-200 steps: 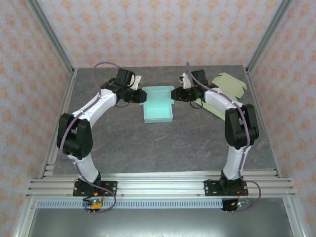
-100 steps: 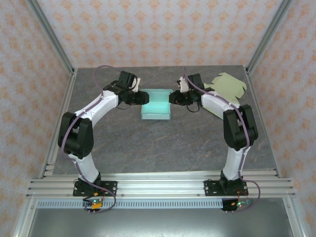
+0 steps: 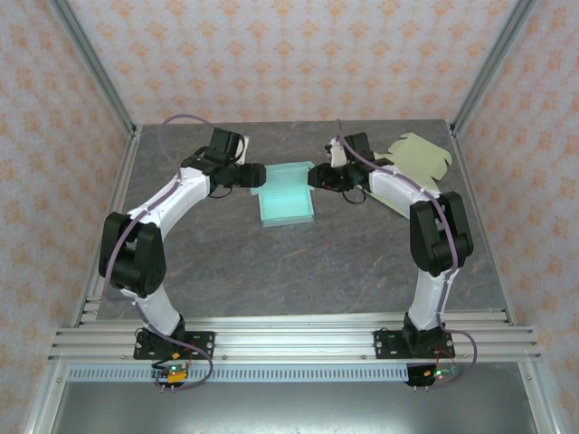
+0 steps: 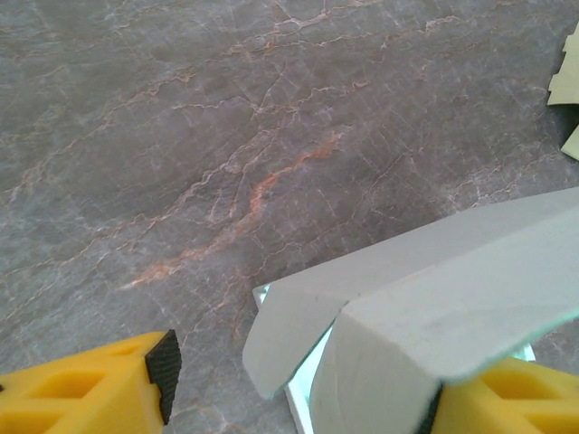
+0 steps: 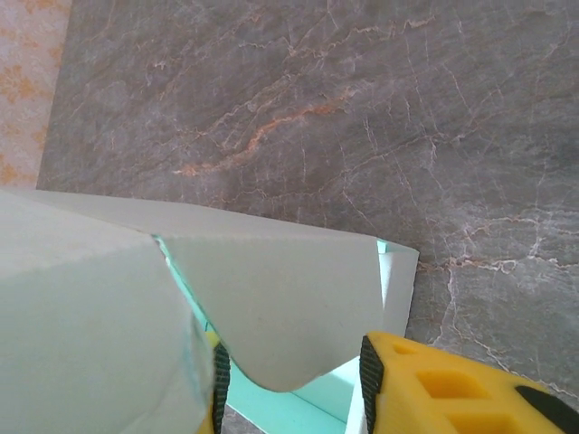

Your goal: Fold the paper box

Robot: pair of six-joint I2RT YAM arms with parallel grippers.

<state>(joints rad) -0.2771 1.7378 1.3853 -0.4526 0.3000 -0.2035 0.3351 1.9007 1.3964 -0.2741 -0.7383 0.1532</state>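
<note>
**Side flaps coming up, box only half formed**

The box (image 3: 287,195) sits toward the far middle of the table (image 3: 298,271), between my two arms. It is thin card, mint green on the inner face and a dull grey-white on the back, with crisp pre-creased fold lines. From above it reads as a shallow open tray with its long sides running left to right.

I judge the job part done. The base lies flat and the walls are partly raised, but the left side flap (image 4: 407,298) and right side flap (image 5: 280,298) are loose and leaning, not tucked or locked. Closing them in and seating the tabs is what I have left.

The left gripper (image 3: 256,175) is at the box's far left corner. In its wrist view the yellow fingers (image 4: 90,391) stand wide, and the flap leans on one black pad with a clear gap to the other. The right gripper (image 3: 316,177) is at the far right corner. Its fingers (image 5: 452,389) are moderately apart, the flap's rounded tab hanging between them without being pinched.

The table is a matt grey stone pattern with rusty veins. A second flat sheet (image 3: 418,155), pale yellow-green with scalloped edges, lies unfolded at the far right, well apart from the box.
</note>
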